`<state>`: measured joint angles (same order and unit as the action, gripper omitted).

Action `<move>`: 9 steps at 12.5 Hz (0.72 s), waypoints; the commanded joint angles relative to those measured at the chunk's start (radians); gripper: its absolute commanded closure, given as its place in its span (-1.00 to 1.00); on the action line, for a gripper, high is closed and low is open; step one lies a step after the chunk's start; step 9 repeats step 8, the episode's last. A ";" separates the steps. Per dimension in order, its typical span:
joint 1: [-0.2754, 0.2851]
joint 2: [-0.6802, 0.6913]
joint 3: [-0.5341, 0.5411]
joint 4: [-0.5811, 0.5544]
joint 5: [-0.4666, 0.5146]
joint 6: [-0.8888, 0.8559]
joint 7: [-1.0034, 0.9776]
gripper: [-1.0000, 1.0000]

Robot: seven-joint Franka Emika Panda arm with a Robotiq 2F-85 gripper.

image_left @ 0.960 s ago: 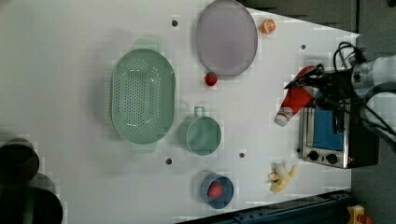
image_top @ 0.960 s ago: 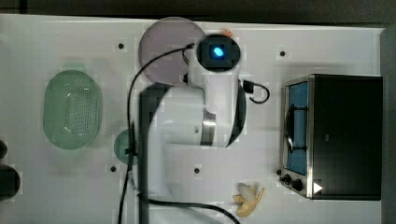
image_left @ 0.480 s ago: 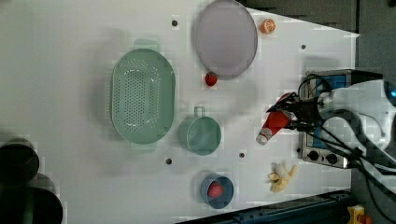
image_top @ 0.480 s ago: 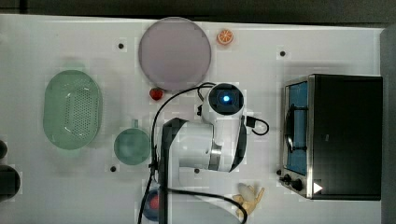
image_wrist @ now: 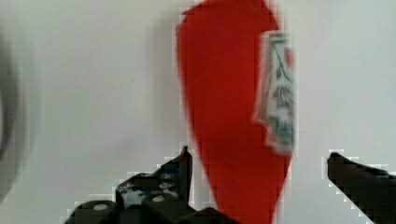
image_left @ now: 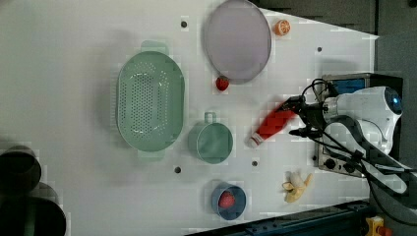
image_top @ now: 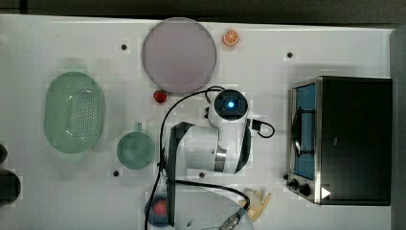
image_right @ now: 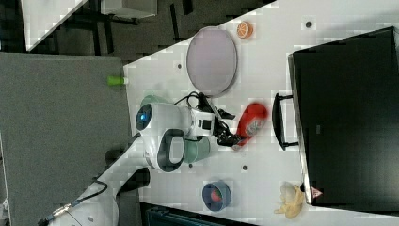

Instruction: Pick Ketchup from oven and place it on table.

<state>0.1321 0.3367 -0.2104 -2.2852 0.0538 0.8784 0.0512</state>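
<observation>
The ketchup (image_left: 271,124) lies on the table (image_left: 74,49), cap toward the left view's lower left, between the tool's (image_left: 296,116) spread fingers.

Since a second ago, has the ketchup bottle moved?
Yes. In the left view the ketchup bottle has shifted left and down, away from the oven, toward the green cup.

Right view: dark floor (image_right: 155,28) at upper left, grey panel (image_right: 61,136) along the left side, second white tabletop corner (image_right: 47,19) at top left.
</observation>
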 commanded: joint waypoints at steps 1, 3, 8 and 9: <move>0.024 -0.121 0.006 0.053 0.019 0.009 0.027 -1.00; 0.025 -0.208 0.006 0.085 0.018 -0.039 0.027 -1.00; 0.025 -0.383 0.005 0.248 0.017 -0.317 0.027 -1.00; 0.025 -0.383 0.005 0.248 0.017 -0.317 0.027 -1.00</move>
